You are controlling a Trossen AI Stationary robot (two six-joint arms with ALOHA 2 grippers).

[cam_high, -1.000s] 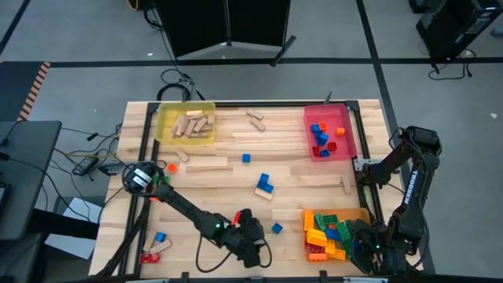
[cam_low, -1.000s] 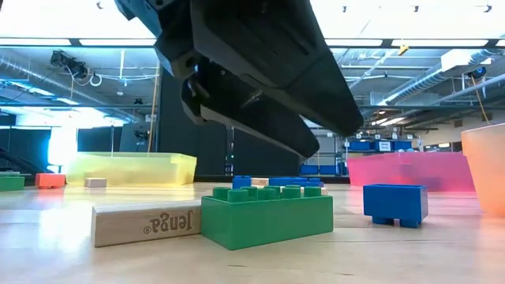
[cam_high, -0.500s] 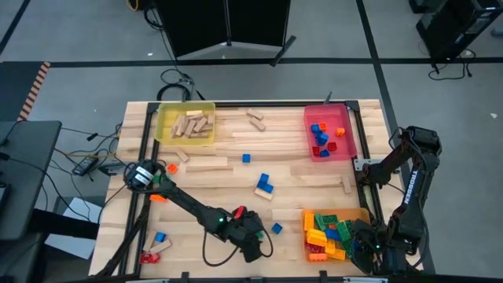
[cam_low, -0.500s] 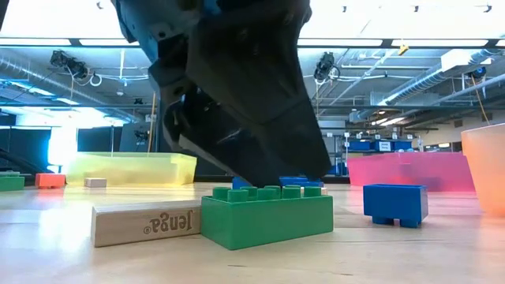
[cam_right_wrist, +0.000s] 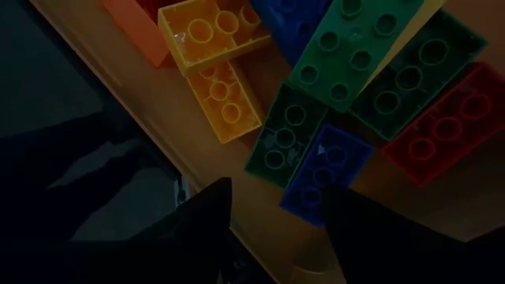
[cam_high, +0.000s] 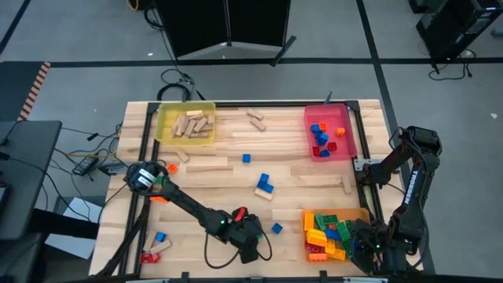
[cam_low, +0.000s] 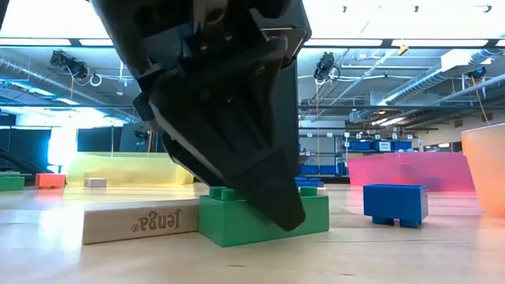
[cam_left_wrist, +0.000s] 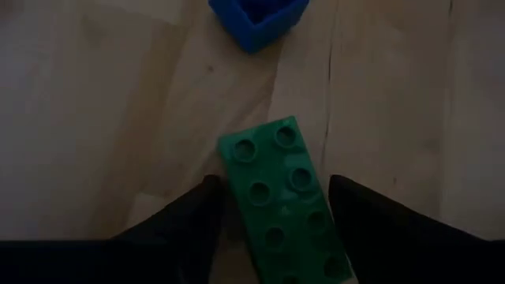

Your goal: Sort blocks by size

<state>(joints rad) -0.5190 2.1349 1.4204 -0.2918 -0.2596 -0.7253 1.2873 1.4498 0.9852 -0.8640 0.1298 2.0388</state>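
Observation:
A green studded brick (cam_left_wrist: 276,205) lies flat on the table near its front edge, studs up. One end rests against a tan wooden block (cam_low: 138,222). My left gripper (cam_left_wrist: 276,185) is low over the brick, open, with one finger along each of its long sides; in the high view my left gripper (cam_high: 250,250) covers it. My right gripper (cam_right_wrist: 276,205) hangs open above the bricks in the orange tray (cam_high: 334,234) at the near right, touching nothing. My left gripper comes at the green brick slanting down from above, its fingers lying along the brick. One finger (cam_left_wrist: 207,207) sits right against the brick's long side (cam_left_wrist: 230,197). Whether the other finger touches I cannot tell. The brick stays flat on the table.
A small blue brick (cam_low: 394,203) stands just right of the green one. A yellow tray (cam_high: 185,124) of wooden blocks sits far left, a red tray (cam_high: 328,131) of bricks far right. Loose blue bricks (cam_high: 264,184) and wooden blocks (cam_high: 206,165) lie mid-table.
My left gripper has come down onto the green brick and tipped steeper, so its fingers now stand on either side of it. The brick has shifted slightly, and the wooden block beside it has slid a little toward the table's left.

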